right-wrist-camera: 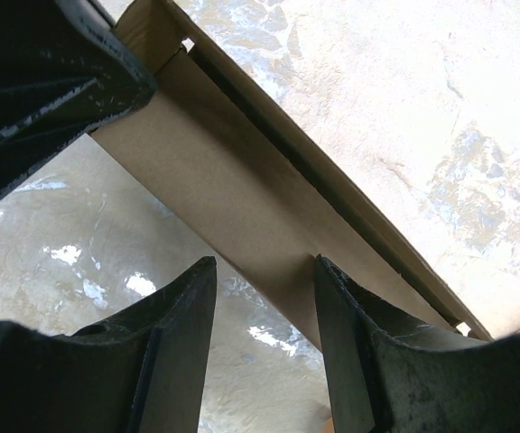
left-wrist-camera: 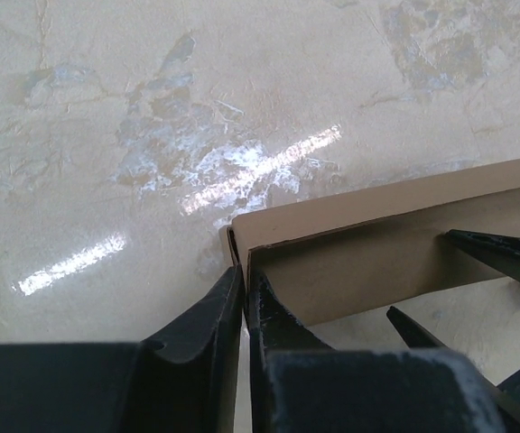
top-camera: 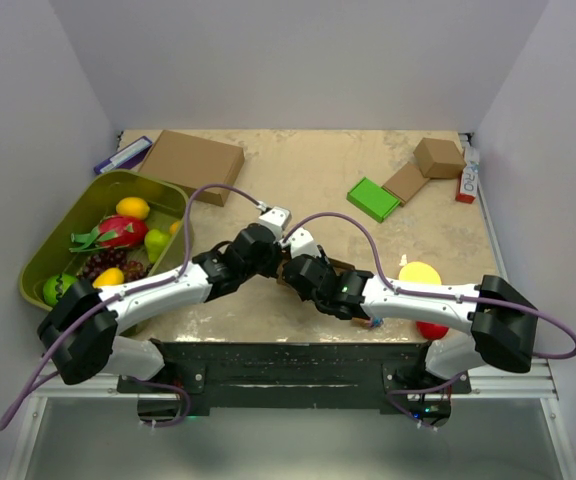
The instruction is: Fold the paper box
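Note:
The paper box (left-wrist-camera: 377,244) is plain brown cardboard with a raised wall, held up over the table's middle near the front. In the top view it is almost wholly hidden under both grippers. My left gripper (left-wrist-camera: 245,275) is shut on the box's corner wall, and it shows from above in the top view (top-camera: 273,252). My right gripper (right-wrist-camera: 264,266) is part shut on a long panel of the box (right-wrist-camera: 233,180). In the top view the right gripper (top-camera: 300,270) meets the left one over the box.
A green bin (top-camera: 63,235) of fruit stands at the left. A larger brown box (top-camera: 193,165) lies at the back left. A green block (top-camera: 373,198), a small brown cube box (top-camera: 438,157) and a flat brown piece (top-camera: 405,183) lie at the back right. A yellow object (top-camera: 420,272) sits by the right arm.

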